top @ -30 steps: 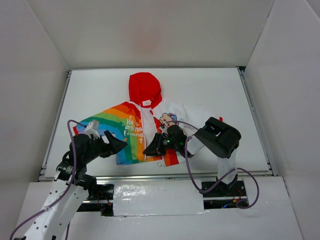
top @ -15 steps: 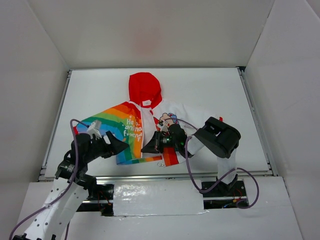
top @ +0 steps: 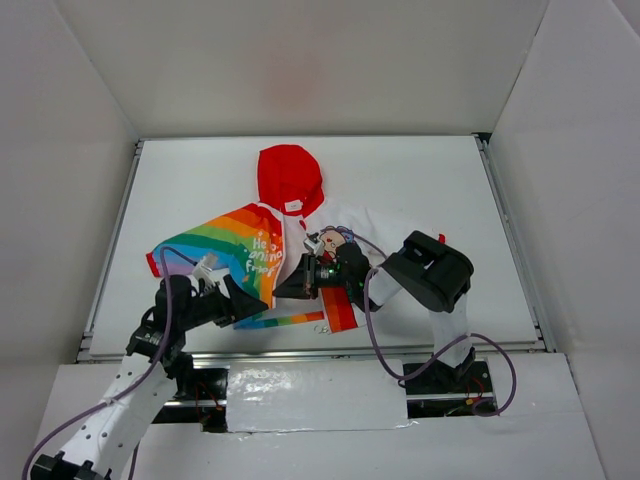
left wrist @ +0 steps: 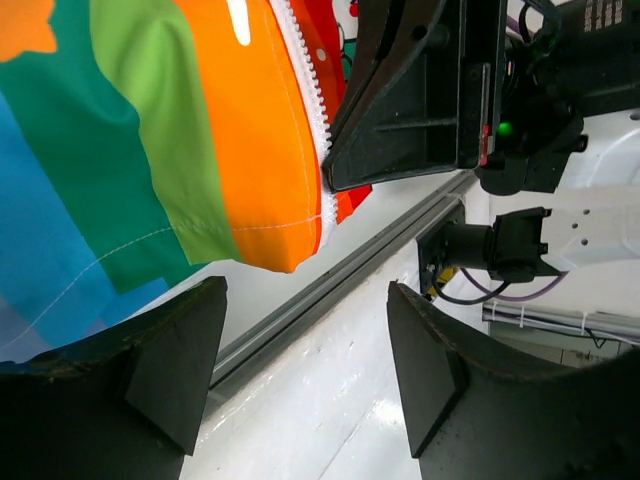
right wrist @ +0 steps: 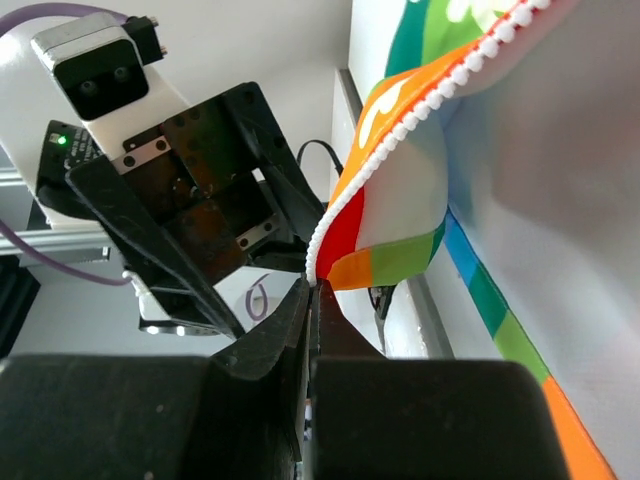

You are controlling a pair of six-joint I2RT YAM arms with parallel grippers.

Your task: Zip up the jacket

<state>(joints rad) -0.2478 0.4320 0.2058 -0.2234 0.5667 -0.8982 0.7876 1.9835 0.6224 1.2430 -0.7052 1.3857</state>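
Top external view: your left gripper point(top: 250, 300) hangs spread wide and empty at the rainbow half of the jacket point(top: 290, 180), which lies mid-table point(top: 420, 180), hood away from you. Your right gripper point(top: 282, 291) pinches the bottom corner of that half's zipper point(right wrist: 330, 215). Nothing looks zipped; joining the halves remains. Since a second ago, that corner has lifted and the left gripper has slid closer.

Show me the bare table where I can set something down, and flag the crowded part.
Bare table lies between the red hood and the left rail, and again between hood and right rail. Crowded: the near middle, where the left gripper and right gripper meet at the jacket hem.
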